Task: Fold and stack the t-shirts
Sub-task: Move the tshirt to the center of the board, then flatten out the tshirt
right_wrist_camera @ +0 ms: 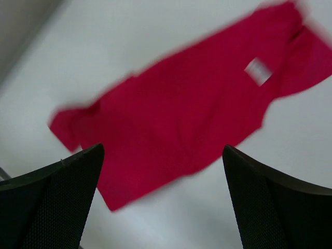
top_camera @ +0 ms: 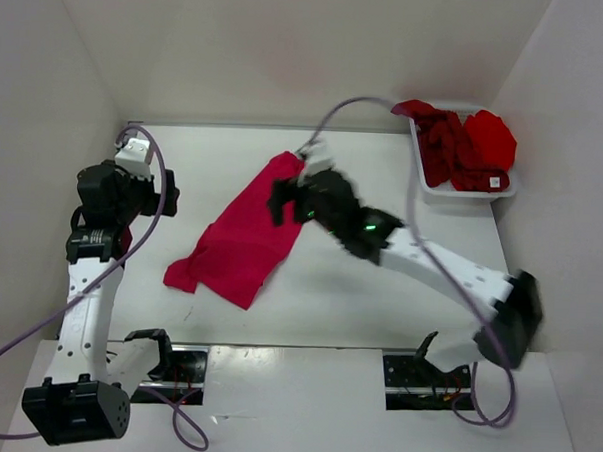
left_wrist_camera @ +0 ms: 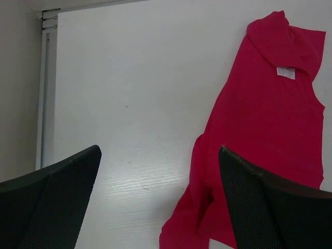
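A pinkish-crimson t-shirt (top_camera: 243,238) lies spread and rumpled on the white table, running diagonally from back centre to front left. Its white tag (left_wrist_camera: 286,72) shows near the collar. My right gripper (top_camera: 280,203) hovers open over the shirt's right edge; in the right wrist view the shirt (right_wrist_camera: 192,109) lies below the gap (right_wrist_camera: 163,202) with nothing between the fingers. My left gripper (top_camera: 168,192) stands open at the far left, apart from the shirt (left_wrist_camera: 264,119); the shirt lies to its right. A dark maroon t-shirt (top_camera: 445,147) and a bright red one (top_camera: 491,137) sit bunched in the basket.
The white mesh basket (top_camera: 461,191) stands at the back right corner against the wall. White walls close in the table at the back and on both sides. Black brackets (top_camera: 154,350) (top_camera: 426,350) sit at the near edge by the arm bases.
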Motion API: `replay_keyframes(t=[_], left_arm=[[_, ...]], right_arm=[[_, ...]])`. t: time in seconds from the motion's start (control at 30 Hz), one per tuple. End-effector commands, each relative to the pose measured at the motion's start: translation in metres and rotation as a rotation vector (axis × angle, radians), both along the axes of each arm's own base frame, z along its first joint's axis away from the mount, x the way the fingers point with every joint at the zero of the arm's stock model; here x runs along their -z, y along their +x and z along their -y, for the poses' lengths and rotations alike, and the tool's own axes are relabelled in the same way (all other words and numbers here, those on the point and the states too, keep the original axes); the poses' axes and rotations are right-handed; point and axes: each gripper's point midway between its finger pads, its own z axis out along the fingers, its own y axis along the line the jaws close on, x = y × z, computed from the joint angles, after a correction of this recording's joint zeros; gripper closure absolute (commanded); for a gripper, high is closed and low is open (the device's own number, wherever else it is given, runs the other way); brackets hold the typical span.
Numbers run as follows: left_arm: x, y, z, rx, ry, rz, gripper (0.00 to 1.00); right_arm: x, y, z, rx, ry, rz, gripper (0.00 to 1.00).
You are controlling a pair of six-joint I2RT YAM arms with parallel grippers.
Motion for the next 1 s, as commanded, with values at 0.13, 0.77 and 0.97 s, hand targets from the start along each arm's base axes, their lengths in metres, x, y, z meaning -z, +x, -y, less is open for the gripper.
replay_keyframes(t=[0.13, 0.77, 0.97], left_arm=[[-0.02, -0.017, -0.007, -0.047, -0.028, 0.087, 0.0], [-0.014, -0.034, 0.003, -0.04, -0.053, 0.097, 0.0], [-0.013, -0.036, 0.006, -0.03, -0.054, 0.097, 0.0]], right_arm=[[0.128, -0.07, -0.102, -0.15, -0.194, -0.191, 0.01], [0.242, -0.124, -0.136, -0.203, -0.224, -0.568, 0.14], [0.253, -0.132, -0.144, -0.255, -0.24, -0.607, 0.16]])
